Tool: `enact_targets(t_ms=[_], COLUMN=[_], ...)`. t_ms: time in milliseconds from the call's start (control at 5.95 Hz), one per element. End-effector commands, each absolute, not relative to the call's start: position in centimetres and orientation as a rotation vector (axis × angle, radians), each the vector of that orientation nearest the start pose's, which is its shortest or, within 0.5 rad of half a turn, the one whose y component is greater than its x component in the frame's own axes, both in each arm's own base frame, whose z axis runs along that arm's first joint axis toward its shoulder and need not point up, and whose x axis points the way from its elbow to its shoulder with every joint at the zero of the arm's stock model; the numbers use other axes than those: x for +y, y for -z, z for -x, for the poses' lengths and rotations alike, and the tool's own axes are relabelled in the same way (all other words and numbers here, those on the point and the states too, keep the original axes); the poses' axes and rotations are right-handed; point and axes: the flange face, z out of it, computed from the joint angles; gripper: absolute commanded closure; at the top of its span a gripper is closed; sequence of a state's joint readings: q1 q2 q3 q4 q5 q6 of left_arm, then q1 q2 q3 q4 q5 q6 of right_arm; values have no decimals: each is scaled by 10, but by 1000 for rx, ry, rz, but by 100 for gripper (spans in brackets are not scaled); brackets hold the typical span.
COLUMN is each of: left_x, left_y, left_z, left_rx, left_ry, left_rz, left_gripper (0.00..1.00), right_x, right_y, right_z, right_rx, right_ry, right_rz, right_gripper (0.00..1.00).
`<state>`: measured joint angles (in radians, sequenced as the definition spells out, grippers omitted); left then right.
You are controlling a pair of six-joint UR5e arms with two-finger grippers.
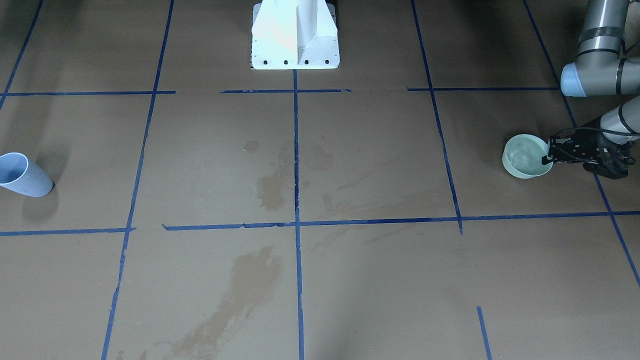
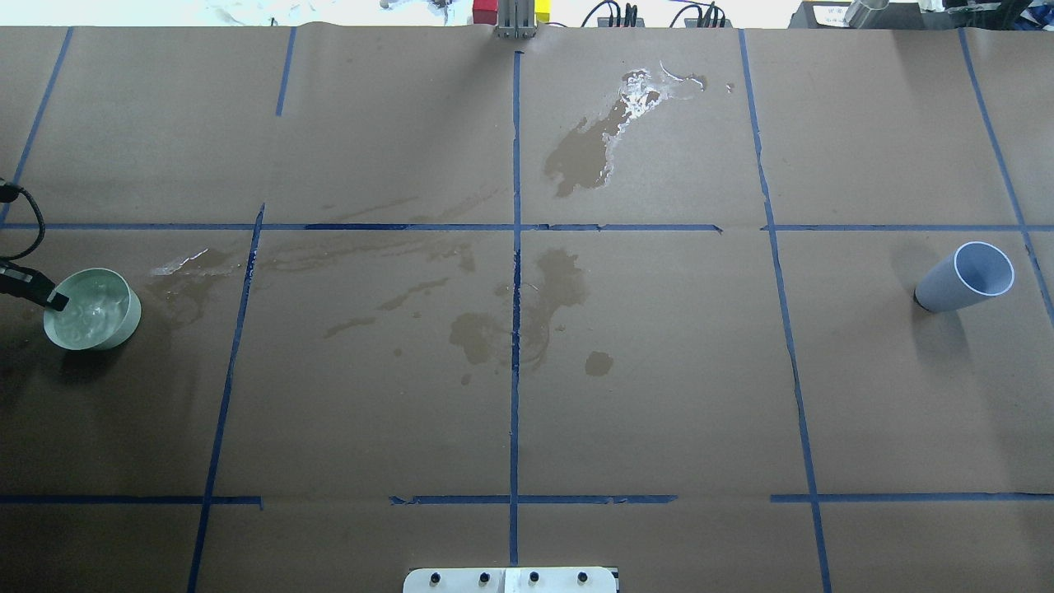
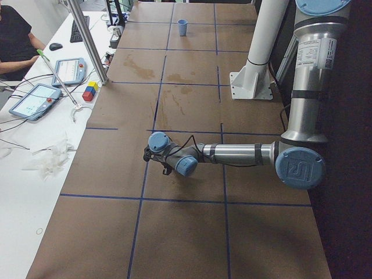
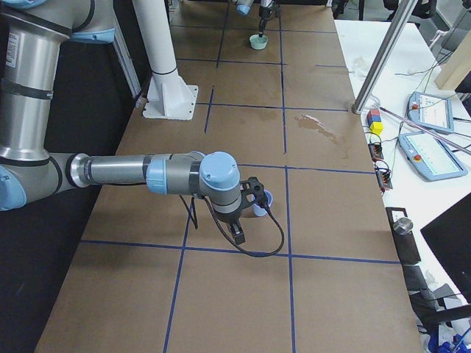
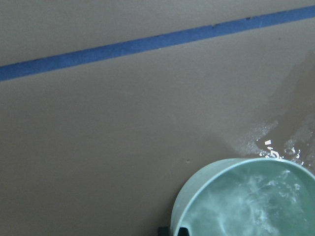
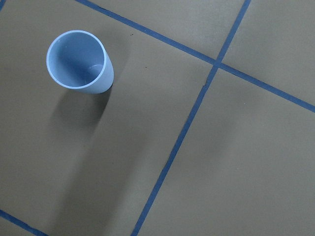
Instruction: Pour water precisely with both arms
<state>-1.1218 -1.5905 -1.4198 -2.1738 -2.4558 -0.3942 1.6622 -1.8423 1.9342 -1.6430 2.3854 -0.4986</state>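
Whether the grasp is being kept or let go cannot be told: the rim of the green bowl (image 2: 125, 326), standing at the desk's (image 2: 659, 387) left end with the water (image 2: 89, 306) rippling in it, is between the fingers of the left end effector (image 1: 548, 158). The blue cup (image 2: 959, 282) is stood well apart at the far end, near the right end effector (image 4: 254, 197), which is wide open. Next, if the bowl is being let go, the left end effector is to be backed away, so nothing is slopped.

Cup (image 2: 965, 277): upright, bare table (image 2: 659, 395) all round it. Bowl (image 2: 103, 317): left gripper (image 2: 54, 300) at its table-end rim, other sides open. Flat wet patches (image 2: 527, 305) between them. Pedestal (image 1: 295, 35) at the robot's edge.
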Motion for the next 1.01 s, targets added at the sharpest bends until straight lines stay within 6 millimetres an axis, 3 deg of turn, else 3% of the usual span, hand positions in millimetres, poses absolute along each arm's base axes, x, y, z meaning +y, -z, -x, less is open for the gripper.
enact_targets(t_ms=[0, 168, 336, 504, 672, 840], left_x=[-486, -490, -508, -523, -522, -508], left_y=[-649, -645, -640, -622, -622, -639], left_z=[-172, -166, -115, -57, -33, -4], left_rx=[977, 979, 935, 879, 872, 848], left_ry=[-266, -249, -154, -59, -16, -18], left_rz=[-61, -70, -152, -258, -275, -290], left_gripper=[0, 0, 0, 0, 0, 0], right_x=[-371, -371, -377, -376, -376, -377], right_y=[-602, -602, -600, -603, -604, -604], right_z=[-95, -95, -90, -89, -88, -88], right_rx=[-779, -778, -777, -781, -782, -781], right_ry=[393, 392, 396, 396, 395, 396], right_rz=[-256, -255, -248, -240, -236, -235], right_gripper=[0, 0, 0, 0, 0, 0])
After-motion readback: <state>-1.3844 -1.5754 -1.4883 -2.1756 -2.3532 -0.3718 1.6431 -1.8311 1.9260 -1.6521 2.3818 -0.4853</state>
